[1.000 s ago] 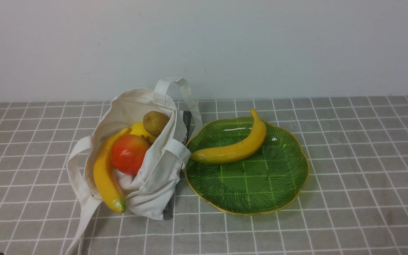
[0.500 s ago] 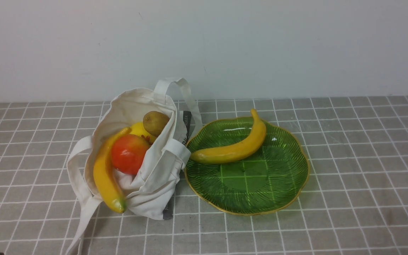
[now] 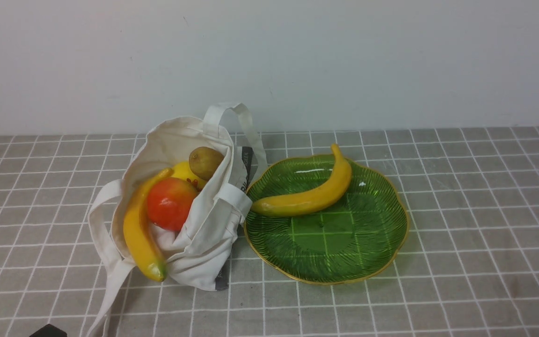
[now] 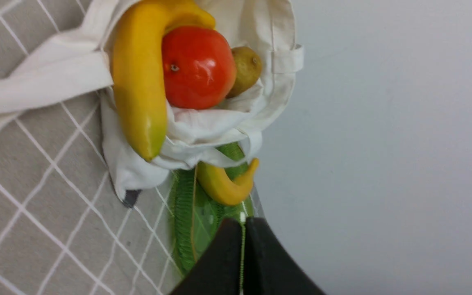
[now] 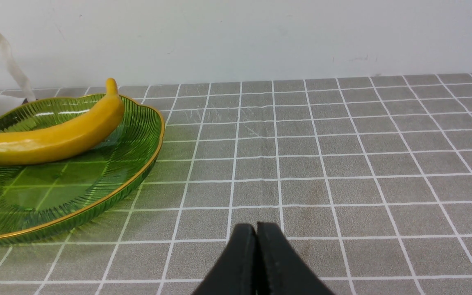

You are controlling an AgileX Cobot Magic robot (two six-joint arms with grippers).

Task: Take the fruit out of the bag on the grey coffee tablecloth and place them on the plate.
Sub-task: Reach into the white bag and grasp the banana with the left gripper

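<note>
Sideways, left arm [image 3: 47, 331], jaws together.

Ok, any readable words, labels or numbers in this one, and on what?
On the off-white canvas tote bag, the dark grey side label: pale lettering, too small and blurred to read.
Nothing else in any view carries text.

Left claw [image 4: 244, 221] black; right claw [image 5: 256, 226] black

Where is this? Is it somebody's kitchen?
Probably not a kitchen, more likely a practice table for a robot: a grey checked tablecloth pushed against a bare white wall, with glossy toy-like fruit in a canvas bag.
</note>
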